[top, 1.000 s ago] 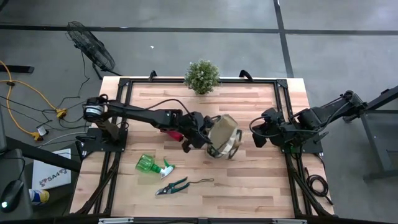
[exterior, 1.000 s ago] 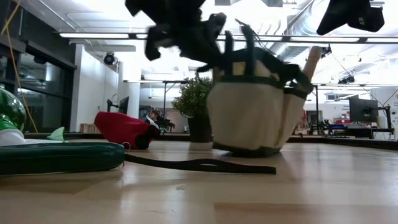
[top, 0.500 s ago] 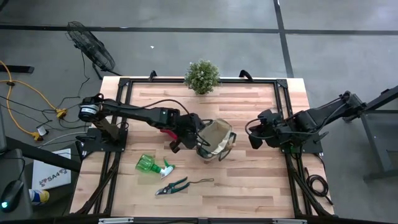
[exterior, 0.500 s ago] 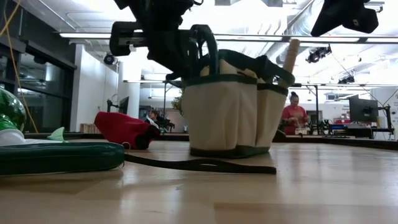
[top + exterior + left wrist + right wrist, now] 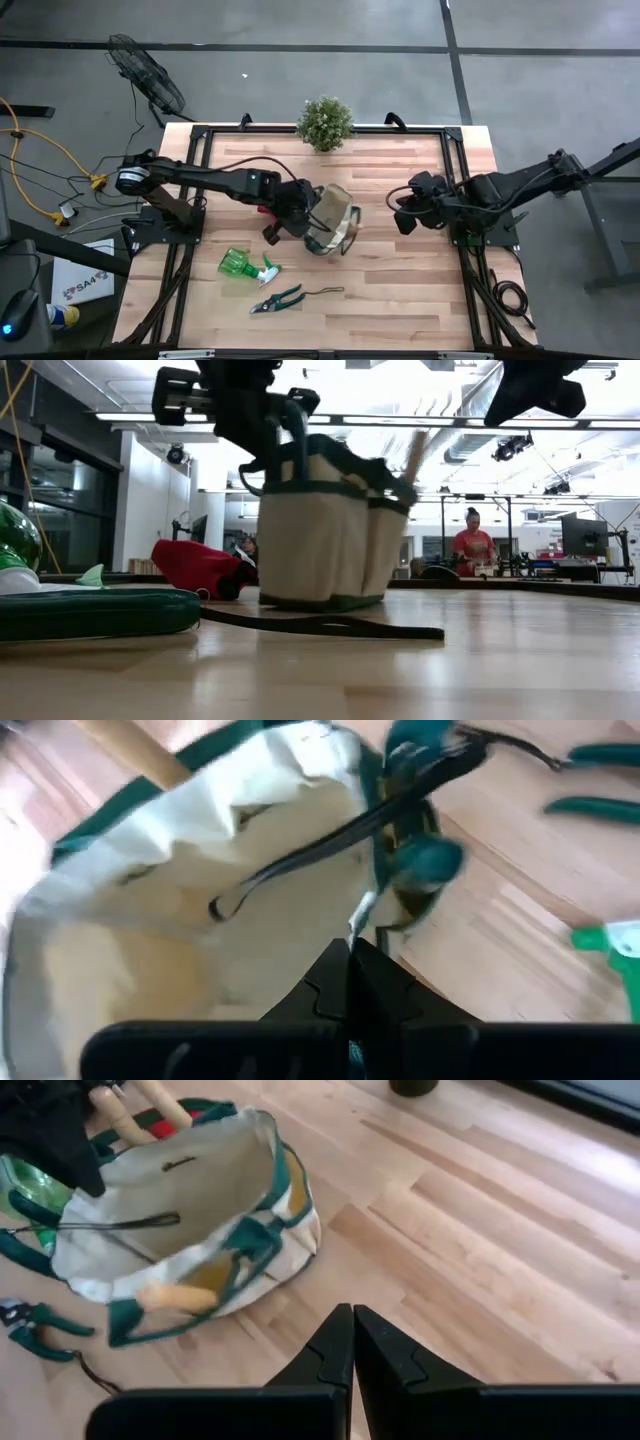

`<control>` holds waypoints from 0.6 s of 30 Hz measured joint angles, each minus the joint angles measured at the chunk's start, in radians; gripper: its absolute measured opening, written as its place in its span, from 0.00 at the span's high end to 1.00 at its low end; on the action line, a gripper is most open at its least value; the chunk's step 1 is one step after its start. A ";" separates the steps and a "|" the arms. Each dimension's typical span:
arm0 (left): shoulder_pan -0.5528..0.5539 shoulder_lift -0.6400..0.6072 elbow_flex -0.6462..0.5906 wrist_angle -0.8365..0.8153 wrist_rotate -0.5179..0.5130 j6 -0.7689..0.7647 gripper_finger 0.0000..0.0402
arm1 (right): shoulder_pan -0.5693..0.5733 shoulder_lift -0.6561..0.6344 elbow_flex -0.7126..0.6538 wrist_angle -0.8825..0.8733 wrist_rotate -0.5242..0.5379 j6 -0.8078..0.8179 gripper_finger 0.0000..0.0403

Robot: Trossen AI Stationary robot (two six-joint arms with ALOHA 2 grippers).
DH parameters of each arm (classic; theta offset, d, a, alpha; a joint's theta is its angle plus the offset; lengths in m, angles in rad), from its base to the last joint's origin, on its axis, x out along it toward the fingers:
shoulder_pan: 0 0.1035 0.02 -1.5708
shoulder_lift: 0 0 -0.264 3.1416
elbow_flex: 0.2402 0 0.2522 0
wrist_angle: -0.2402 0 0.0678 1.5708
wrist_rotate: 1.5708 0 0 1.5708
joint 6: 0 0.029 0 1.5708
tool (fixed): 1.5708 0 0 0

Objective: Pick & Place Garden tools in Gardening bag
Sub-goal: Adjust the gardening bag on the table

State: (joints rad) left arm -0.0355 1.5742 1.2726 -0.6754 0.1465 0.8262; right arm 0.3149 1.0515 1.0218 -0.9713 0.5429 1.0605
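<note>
Pinching gardening bag [image 5: 331, 217] rim with left claw [image 5: 300, 215], likely keeping its mouth accessible; right claw [image 5: 406, 214] closed, empty, parked at 3 o'clock.

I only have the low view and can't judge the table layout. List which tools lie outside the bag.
Observer: From above, the pruners and the spray bottle lie on the table, apart from the gardening bag.
Operator: Report the right end effector.
Observer: The right end effector is shut and empty, off to the bag's right.
Operator: Now the left.
Observer: The left end effector is shut on the bag's rim.
</note>
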 joint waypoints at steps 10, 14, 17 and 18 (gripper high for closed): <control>-0.023 -0.017 -0.001 -0.059 -0.010 -0.030 1.00 | -0.089 0.004 0.000 0.121 -0.005 -0.146 0.99; -0.026 -0.017 -0.001 -0.046 -0.028 -0.058 1.00 | -0.142 0.020 0.000 0.196 -0.047 -0.199 0.99; -0.025 -0.017 -0.001 -0.044 -0.047 -0.118 1.00 | -0.186 0.052 0.000 0.247 -0.113 -0.258 0.99; -0.025 -0.017 -0.001 -0.042 -0.056 -0.139 0.99 | -0.200 0.064 0.000 0.259 -0.137 -0.277 0.99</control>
State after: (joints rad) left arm -0.0601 1.5570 1.2715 -0.7172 0.0908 0.6868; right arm 0.1149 1.1158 1.0218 -0.7126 0.4064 0.7838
